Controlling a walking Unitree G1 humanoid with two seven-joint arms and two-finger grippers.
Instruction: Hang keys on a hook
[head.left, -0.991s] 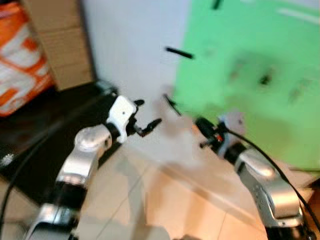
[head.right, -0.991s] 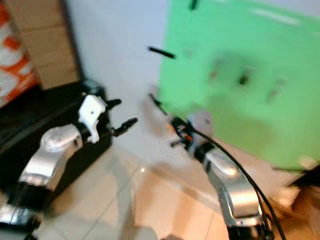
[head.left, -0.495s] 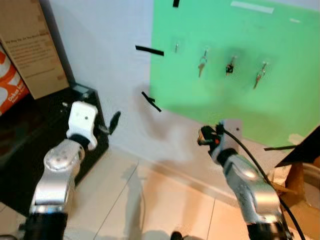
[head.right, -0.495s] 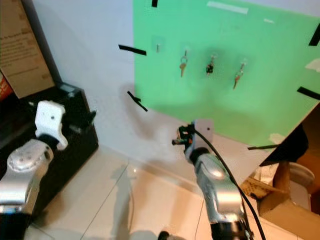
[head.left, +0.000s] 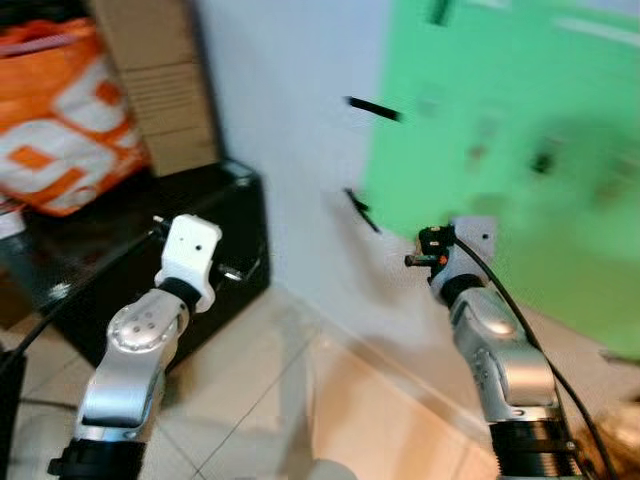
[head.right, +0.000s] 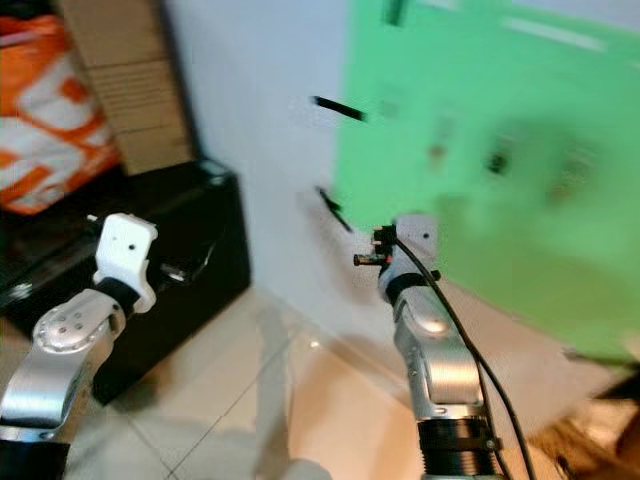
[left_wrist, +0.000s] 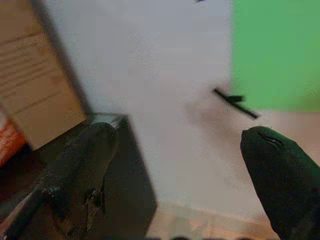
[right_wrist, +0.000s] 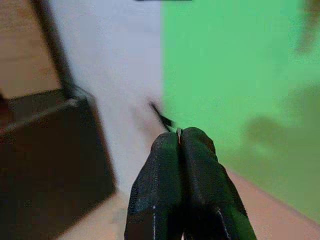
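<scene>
From the head, I am looking at a blurred green board (head.left: 520, 160); the dark smudges on it may be hung keys. Left wrist: left gripper (left_wrist: 175, 165) is gaping, empty, pointing left of the board. Right wrist: right gripper (right_wrist: 180, 145) is pressed together; no key discernible. I judge I am approaching; next, close in on the board.

A pale wall (head.left: 290, 130) carries a large green sheet (head.left: 520, 170) with strips of black tape (head.left: 372, 108) near its edge. Below, the floor (head.left: 290, 400) is glossy beige tile. A low black cabinet (head.left: 130, 270) stands against the wall, with a cardboard box (head.left: 160, 90) and an orange-and-white bag (head.left: 70, 140) on it. The picture is blurred.
</scene>
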